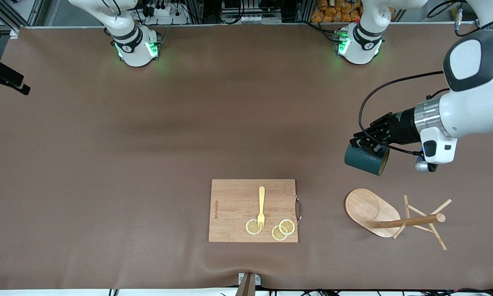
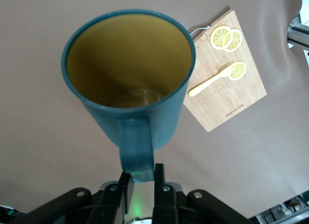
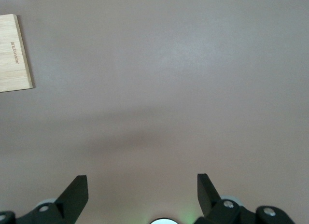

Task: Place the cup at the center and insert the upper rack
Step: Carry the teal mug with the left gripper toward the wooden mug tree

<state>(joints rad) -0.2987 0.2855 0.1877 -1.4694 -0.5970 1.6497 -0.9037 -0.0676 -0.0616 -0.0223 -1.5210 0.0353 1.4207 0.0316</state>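
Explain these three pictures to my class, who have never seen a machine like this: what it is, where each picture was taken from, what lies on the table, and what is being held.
These are two robot arms bolted along one edge of a brown table. Each ends in a two-finger gripper.

The wide picture comes from a high camera facing the robots. The other two come from cameras on the arms' wrists, looking past the fingers.

The left gripper is shut on the handle of a dark teal cup, held tilted in the air over the table near the left arm's end. Its wrist view looks into the cup's yellowish inside.

The right gripper is open, holds nothing, and waits above bare table.

On the table, a wooden mug tree stands upright. A cutting board carries a yellow fork and three lemon slices.
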